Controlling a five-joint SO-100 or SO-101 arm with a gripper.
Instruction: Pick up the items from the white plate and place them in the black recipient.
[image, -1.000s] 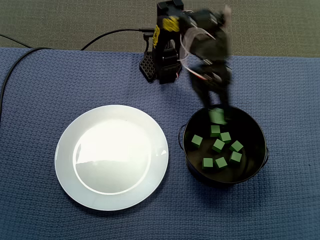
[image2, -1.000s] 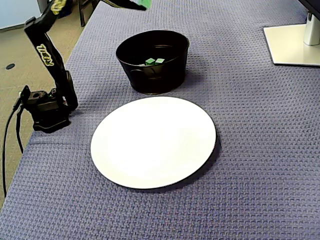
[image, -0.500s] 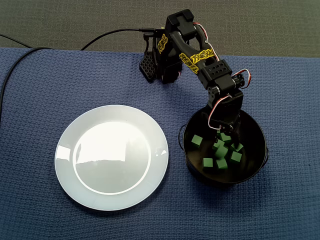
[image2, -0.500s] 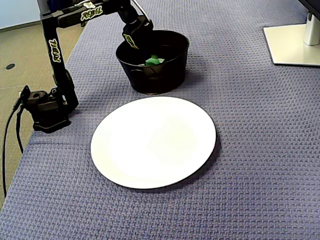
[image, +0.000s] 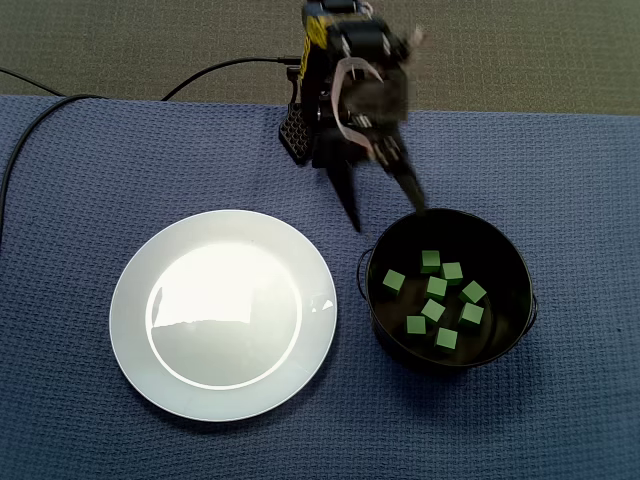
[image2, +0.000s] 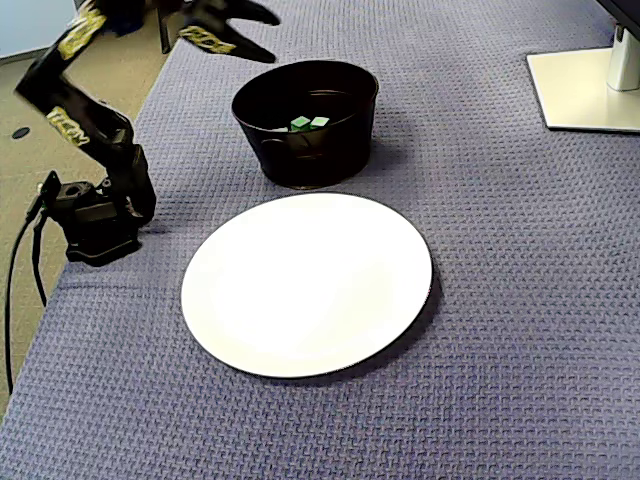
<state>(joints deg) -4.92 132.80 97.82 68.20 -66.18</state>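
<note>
The white plate (image: 222, 315) lies bare on the blue cloth, also bare in the other fixed view (image2: 308, 283). To its right stands the black pot (image: 368, 290) with several green cubes (image: 433, 310) on its bottom; two cubes (image2: 300, 122) show over the pot's wall (image2: 310, 150). My gripper (image: 385, 205) hangs blurred above the cloth just behind the pot's far-left rim, open, with nothing between its fingers. In the other fixed view the gripper (image2: 262, 35) is above and left of the pot.
The arm's base (image: 300, 130) sits at the cloth's far edge, with a black cable (image: 40, 110) running left. A white monitor stand (image2: 585, 85) stands on the cloth at the upper right of that fixed view.
The gripper carried a green cube into the pot, let it go there, and has risen out toward the base, now open and empty.
</note>
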